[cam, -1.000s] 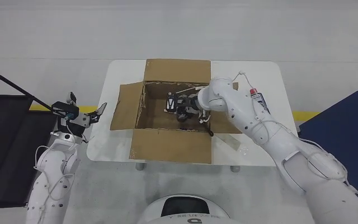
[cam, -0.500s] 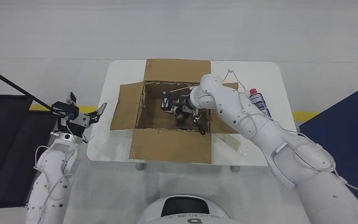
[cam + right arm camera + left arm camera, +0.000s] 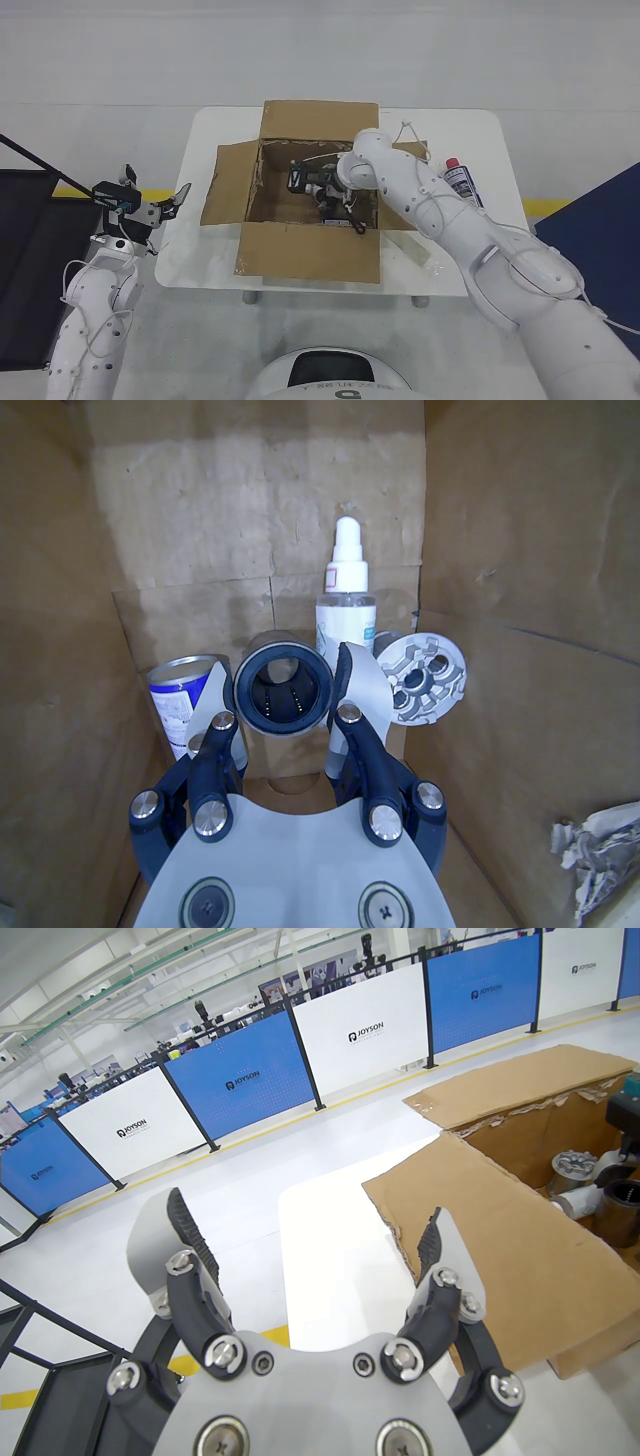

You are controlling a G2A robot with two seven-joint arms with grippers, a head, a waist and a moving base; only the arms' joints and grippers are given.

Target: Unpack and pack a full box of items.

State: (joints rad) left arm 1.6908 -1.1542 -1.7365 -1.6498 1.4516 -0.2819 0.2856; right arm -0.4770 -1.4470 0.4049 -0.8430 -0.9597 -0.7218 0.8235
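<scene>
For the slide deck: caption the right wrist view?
Right pincer straddles a linear bearing in the cardboard box, beside can, spray bottle and metal hub.

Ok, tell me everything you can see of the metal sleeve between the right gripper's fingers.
The sleeve is a hollow metal cylinder, dark ring round its open end, rows of small balls inside. It sits in the box between a can and a spray bottle, open end toward the wrist camera, the right gripper part open around its sides.
</scene>
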